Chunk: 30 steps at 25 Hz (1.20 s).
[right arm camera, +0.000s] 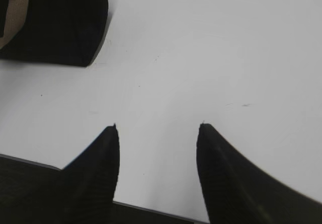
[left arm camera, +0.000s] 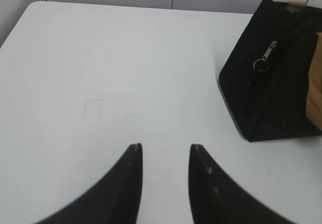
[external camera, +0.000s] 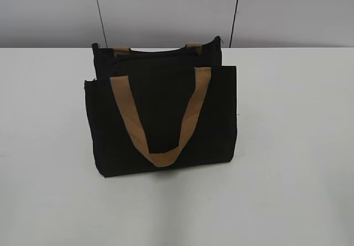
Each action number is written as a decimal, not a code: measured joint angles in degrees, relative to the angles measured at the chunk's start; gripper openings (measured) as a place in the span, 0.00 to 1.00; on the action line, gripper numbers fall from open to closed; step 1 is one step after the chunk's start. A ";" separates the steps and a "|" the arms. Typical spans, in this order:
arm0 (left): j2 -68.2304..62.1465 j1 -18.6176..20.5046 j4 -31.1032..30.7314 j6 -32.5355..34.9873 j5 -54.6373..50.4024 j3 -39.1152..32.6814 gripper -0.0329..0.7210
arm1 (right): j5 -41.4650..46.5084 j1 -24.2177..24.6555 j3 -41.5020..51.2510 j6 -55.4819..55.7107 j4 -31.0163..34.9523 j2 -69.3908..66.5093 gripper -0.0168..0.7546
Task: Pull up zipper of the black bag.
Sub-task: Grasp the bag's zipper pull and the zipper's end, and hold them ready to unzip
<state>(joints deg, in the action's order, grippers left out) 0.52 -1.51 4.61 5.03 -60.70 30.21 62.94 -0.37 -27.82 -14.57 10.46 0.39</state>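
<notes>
Approaching: left gripper (left arm camera: 166, 151) narrowly parted, right gripper (right arm camera: 157, 129) wide, both empty. Next, left closes on zipper (left arm camera: 266, 55) while right steadies black bag (external camera: 160, 119).

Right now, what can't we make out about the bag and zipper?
- Exterior: zipper pull not discernible on the black bag; too dark and small.
- Left wrist: zipper visible, but the bag's right part is cut off by the frame edge.
- Right wrist: only a bag corner shows; no zipper.
- Neither pincer appears in the exterior view.
</notes>
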 joint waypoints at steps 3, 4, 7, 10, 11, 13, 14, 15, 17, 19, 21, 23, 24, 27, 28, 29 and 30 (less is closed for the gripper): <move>0.00 0.00 0.00 0.00 0.00 0.00 0.36 | 0.00 0.00 0.00 0.00 0.00 0.00 0.53; 0.00 0.00 0.00 0.00 0.00 0.00 0.36 | 0.00 0.00 0.00 0.00 0.00 0.00 0.53; 0.00 0.00 0.00 0.00 0.00 0.00 0.36 | 0.00 0.00 0.00 0.00 0.00 0.00 0.53; 0.00 0.00 0.00 0.00 0.00 0.00 0.36 | 0.00 0.00 0.00 0.00 0.00 0.00 0.53; 0.00 0.00 0.00 0.00 0.00 0.00 0.36 | 0.00 0.00 0.00 0.00 0.00 0.00 0.53; 0.00 0.00 0.00 0.00 0.00 0.00 0.36 | 0.00 0.00 0.00 0.00 0.00 0.00 0.53; 0.00 0.00 0.00 0.00 0.00 0.00 0.36 | 0.00 0.00 0.00 0.00 0.00 0.00 0.53; 0.00 0.00 0.00 0.00 0.00 0.00 0.36 | 0.00 0.00 0.00 0.00 0.00 0.00 0.53; 0.00 0.00 0.00 0.00 0.00 0.00 0.36 | 0.00 0.00 0.00 0.00 0.00 0.00 0.53; 0.00 0.00 0.00 0.00 0.00 0.00 0.36 | 0.00 0.00 0.00 0.00 0.00 0.00 0.53; 0.00 0.00 0.00 0.00 0.00 0.00 0.36 | 0.00 0.00 0.00 0.00 0.00 0.00 0.53; 0.00 0.00 0.00 0.00 0.00 0.00 0.36 | 0.00 0.00 0.00 0.00 0.00 0.00 0.53; 0.00 0.00 0.00 0.00 0.00 0.00 0.36 | 0.00 0.00 0.00 0.00 0.00 0.00 0.53; 0.00 0.00 0.00 0.00 0.00 0.00 0.36 | 0.00 0.00 0.00 0.00 0.00 0.00 0.53; 0.00 0.00 0.00 0.00 0.00 0.00 0.36 | 0.00 0.00 0.00 0.00 0.00 0.00 0.53; 0.00 0.00 0.00 0.00 0.00 0.00 0.36 | 0.00 0.00 0.00 0.00 0.00 0.00 0.53; 0.00 0.00 0.00 0.00 0.00 0.00 0.37 | 0.00 0.00 0.00 0.00 0.00 0.00 0.53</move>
<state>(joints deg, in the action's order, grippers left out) 0.52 -1.51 4.61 5.03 -60.70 30.21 62.94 -0.37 -27.82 -14.57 10.46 0.39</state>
